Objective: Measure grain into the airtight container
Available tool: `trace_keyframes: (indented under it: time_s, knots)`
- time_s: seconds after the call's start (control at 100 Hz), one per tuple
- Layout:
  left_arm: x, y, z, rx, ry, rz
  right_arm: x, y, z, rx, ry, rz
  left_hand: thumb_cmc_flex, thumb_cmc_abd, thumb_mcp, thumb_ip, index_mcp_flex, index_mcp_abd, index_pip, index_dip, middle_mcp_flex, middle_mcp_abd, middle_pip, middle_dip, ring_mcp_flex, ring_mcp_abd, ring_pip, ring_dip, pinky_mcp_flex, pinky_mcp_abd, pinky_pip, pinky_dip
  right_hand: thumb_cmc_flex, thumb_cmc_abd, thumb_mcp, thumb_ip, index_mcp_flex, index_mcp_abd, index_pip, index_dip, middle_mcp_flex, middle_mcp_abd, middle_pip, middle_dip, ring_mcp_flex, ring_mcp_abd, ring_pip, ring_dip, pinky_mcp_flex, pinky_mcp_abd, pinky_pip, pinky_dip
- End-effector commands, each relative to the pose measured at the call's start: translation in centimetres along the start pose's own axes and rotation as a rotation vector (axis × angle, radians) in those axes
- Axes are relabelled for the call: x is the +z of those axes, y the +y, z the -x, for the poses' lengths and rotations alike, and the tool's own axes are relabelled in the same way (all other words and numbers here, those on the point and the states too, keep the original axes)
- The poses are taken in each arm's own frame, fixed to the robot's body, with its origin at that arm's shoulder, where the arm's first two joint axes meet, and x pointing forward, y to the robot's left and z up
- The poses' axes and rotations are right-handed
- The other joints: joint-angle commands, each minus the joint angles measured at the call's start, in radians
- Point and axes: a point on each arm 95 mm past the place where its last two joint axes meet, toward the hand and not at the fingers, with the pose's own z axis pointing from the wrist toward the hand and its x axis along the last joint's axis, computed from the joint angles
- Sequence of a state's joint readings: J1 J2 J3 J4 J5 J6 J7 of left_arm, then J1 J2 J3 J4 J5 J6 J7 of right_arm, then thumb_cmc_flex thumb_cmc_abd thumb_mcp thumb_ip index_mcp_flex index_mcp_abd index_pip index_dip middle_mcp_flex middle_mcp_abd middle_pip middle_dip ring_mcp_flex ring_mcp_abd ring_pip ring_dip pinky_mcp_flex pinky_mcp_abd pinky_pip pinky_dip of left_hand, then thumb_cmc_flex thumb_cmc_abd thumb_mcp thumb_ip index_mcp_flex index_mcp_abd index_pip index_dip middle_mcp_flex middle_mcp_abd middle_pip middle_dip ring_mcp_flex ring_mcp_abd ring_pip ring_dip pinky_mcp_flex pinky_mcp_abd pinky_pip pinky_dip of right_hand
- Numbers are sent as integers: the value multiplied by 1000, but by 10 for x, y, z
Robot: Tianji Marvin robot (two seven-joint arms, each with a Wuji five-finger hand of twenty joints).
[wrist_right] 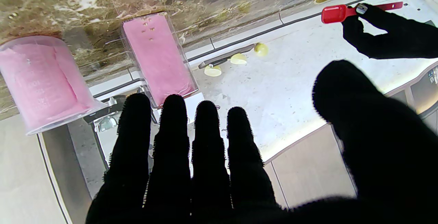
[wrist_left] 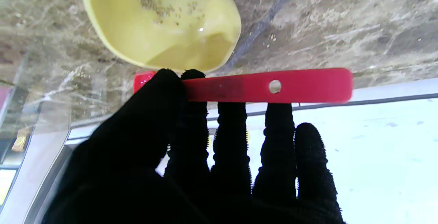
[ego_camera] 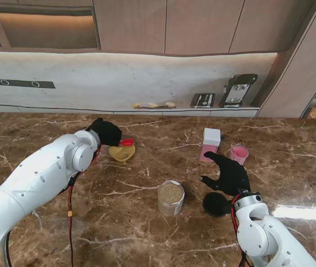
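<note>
My left hand is shut on a red measuring spoon, held just over a yellow bowl at the left of the table. Thumb and fingers pinch the spoon's flat handle, and the bowl holds only a few grains. A clear jar of grain stands in the middle, nearer to me. My right hand hovers open, fingers spread, holding nothing. Beyond it stand a pink rectangular airtight container with a white lid and a pink measuring cup. The right wrist view shows the container and cup.
A round black lid lies on the marble table by my right wrist. A back counter beyond the table carries a toaster, a coffee machine and small yellow items.
</note>
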State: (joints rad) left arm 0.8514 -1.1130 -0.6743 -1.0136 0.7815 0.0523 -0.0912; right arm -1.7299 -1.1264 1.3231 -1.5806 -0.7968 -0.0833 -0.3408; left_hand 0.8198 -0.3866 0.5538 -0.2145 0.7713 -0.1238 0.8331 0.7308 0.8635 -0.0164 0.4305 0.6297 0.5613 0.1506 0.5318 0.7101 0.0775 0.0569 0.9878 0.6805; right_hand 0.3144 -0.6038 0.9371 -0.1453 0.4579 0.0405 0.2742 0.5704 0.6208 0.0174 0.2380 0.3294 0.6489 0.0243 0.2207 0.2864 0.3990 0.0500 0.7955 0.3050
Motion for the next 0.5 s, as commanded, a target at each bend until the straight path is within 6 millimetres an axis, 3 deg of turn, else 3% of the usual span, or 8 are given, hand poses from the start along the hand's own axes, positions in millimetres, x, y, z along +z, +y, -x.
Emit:
trace_keyframes:
  time_s: [0.0,0.28,0.46,0.49]
  knots:
    - [-6,-1,-2,7,19,-16,-2,-5,1,7,-8,-20,90,60,1,3,-33,-122,45,79,85,22,-7,-45,95,5,35,-8,45,7,75,17,-20,16,15,33,-3,-24,-7,-11,-20,-7,-19,-1,-36,6,-7,15,-13,-2,16,24]
    - [-37,-17,-12,-81,68,-84,-4,-2,3,-10,-8,-18,204,139,-154,9,-110,-155,84,245,170,47,62,-102,246,32,54,-26,114,46,133,-1,-20,18,15,34,3,-25,-2,-9,-22,-5,-19,-1,-37,3,-8,14,-13,-2,15,25]
    - [-55,-16,-26,-188,107,-94,-9,4,3,-32,-8,-9,258,161,-223,22,-120,-149,101,293,193,57,186,-24,368,62,124,4,193,98,180,23,-22,22,15,35,2,-25,-3,-8,-20,-6,-19,-1,-36,3,-7,14,-13,-1,15,25]
    - [-58,-16,-28,-201,114,-93,-9,5,3,-37,-8,-8,299,183,-298,40,-122,-154,93,309,189,56,197,30,387,60,138,6,210,109,194,20,-22,22,15,35,2,-25,-3,-8,-20,-7,-19,-1,-35,3,-7,15,-13,-1,15,25]
